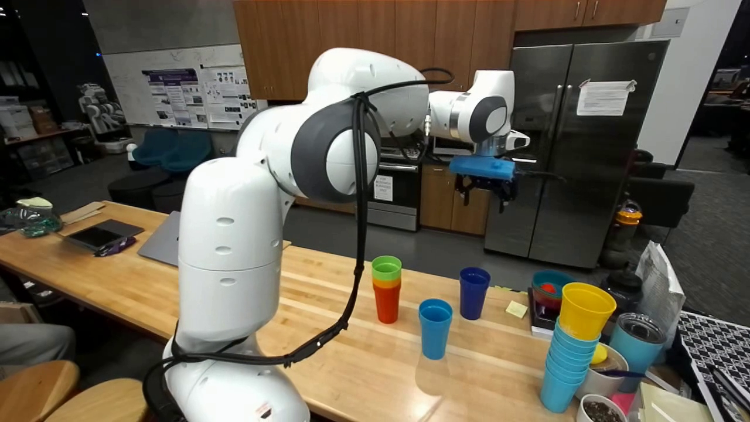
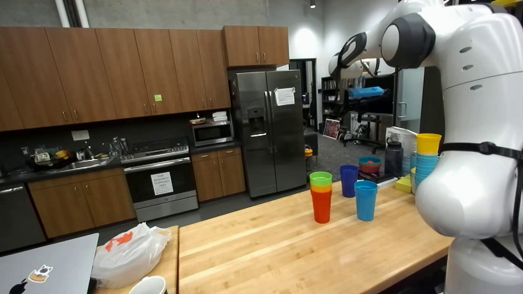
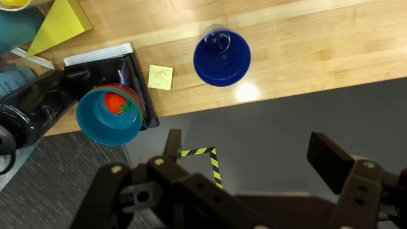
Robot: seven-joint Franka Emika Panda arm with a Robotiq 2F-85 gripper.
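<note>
In your wrist view, the left edge cut off the black bottle [image 3: 35, 108]; of the stacked bowls [image 3: 109, 133], the teal top one hid nearly everything beneath; the sticky note [image 3: 160, 77] bore an unreadable scrawl. The dark blue cup [image 3: 222, 58] stood upright on the worktop [image 3: 302, 44], well apart from your pincer [image 3: 244, 149], which was spread wide, its base cut off below.

claw [image 1: 484, 203] aloft, jaws apart, navy cup [image 1: 473, 296] on table [image 1: 492, 381]
</note>
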